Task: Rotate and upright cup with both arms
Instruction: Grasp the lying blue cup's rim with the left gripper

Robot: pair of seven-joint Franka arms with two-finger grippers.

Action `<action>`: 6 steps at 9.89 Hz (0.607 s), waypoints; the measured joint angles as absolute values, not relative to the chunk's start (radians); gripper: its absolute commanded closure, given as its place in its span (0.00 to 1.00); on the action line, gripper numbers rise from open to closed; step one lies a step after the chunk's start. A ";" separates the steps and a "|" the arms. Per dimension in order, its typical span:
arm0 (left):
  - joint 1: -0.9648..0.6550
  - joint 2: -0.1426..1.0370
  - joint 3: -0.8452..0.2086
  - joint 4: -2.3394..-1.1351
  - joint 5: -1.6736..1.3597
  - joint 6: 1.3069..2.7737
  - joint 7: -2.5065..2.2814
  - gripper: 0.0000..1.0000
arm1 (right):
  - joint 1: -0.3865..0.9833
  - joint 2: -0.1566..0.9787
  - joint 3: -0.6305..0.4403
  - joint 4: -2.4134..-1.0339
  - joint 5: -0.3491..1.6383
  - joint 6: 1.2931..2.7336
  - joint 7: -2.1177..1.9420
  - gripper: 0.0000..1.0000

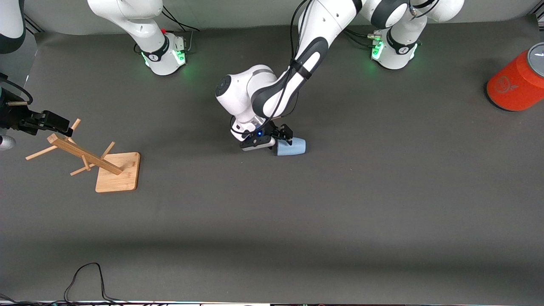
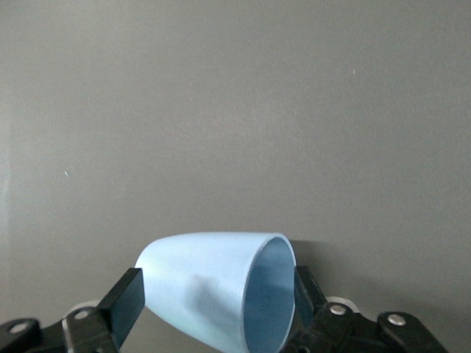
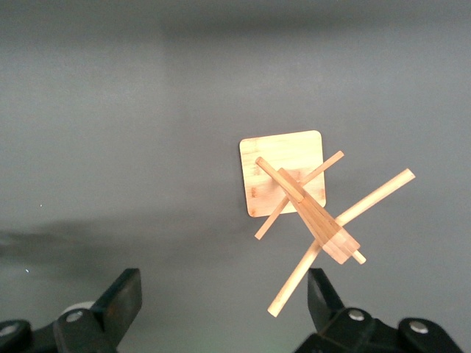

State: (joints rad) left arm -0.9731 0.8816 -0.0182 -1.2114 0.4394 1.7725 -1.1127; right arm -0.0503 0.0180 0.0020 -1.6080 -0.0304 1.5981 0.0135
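Observation:
The pale blue cup lies on its side on the dark mat near the table's middle. My left gripper reaches down from its arm and is closing on the cup. In the left wrist view the cup fills the gap between the black fingers, one at its base end and one at its rim, with the darker inside showing. My right gripper is open and empty, up over the wooden rack at the right arm's end of the table; in the right wrist view it holds nothing.
A tilted wooden peg rack on a square base stands under my right gripper and shows in the right wrist view. An orange-red cylinder with a grey lid lies at the left arm's end. A black cable loops at the front edge.

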 measured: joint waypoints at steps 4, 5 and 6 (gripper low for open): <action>-0.974 0.896 -0.017 -1.205 0.454 1.656 -1.112 1.00 | -0.003 0.017 -0.054 -1.608 -0.030 1.606 -0.012 0.00; -0.973 0.891 -0.015 -1.201 0.456 1.620 -1.110 1.00 | 0.011 0.017 -0.063 -1.608 -0.030 1.606 -0.012 0.00; -0.968 0.889 -0.014 -1.192 0.455 1.612 -1.108 1.00 | 0.018 0.016 -0.066 -1.608 -0.030 1.606 -0.012 0.00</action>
